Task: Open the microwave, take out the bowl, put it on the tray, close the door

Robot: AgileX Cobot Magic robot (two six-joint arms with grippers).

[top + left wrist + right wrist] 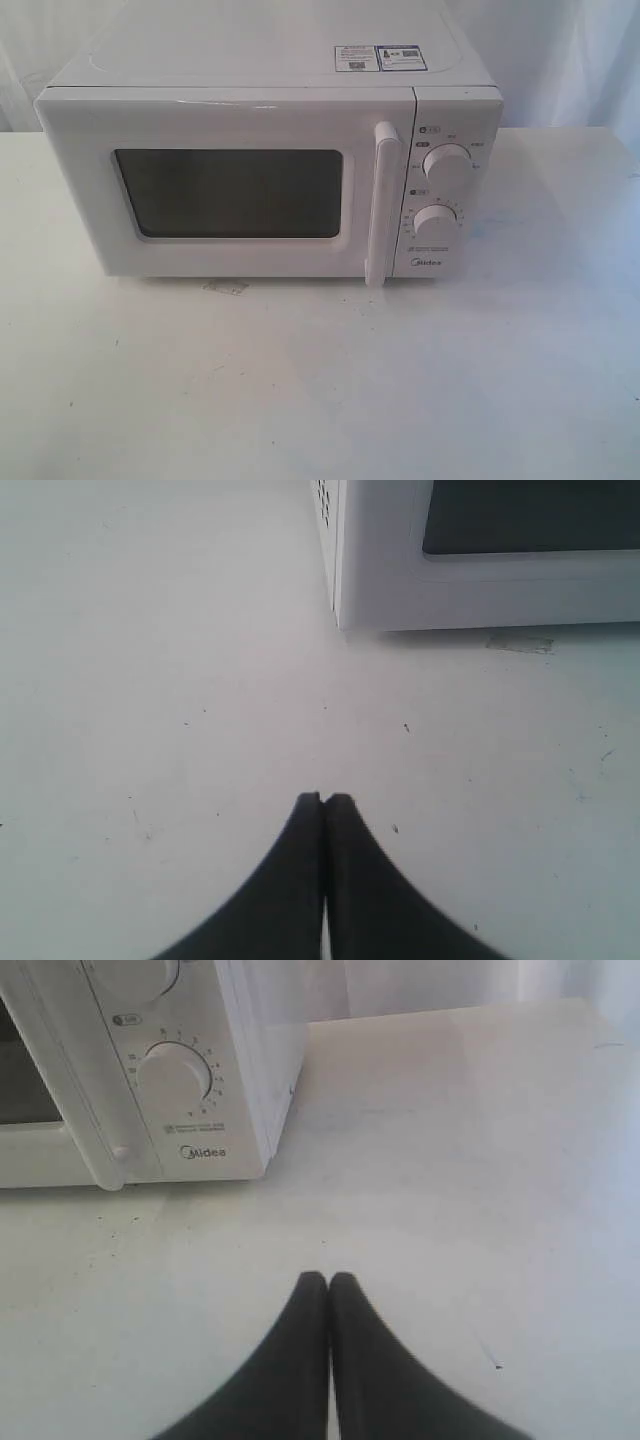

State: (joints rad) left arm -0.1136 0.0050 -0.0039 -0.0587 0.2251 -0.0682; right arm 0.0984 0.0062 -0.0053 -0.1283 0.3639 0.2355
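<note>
Microwave (270, 150) sits back-centre on desk (320, 390) and is the one big obstacle. Door (225, 190) shut flush, so way into cavity is blocked. Handle (384, 205) stands proud of front, vert. bar btwn window & dials (446, 166); straight approach from the front is open. Desk in front of oven is bare across full width, w/ bare strips either side too. Left tool (323, 800) & right tool (328, 1278), tips together, hang over bare desk off oven's front corners, both apart from it.
</note>
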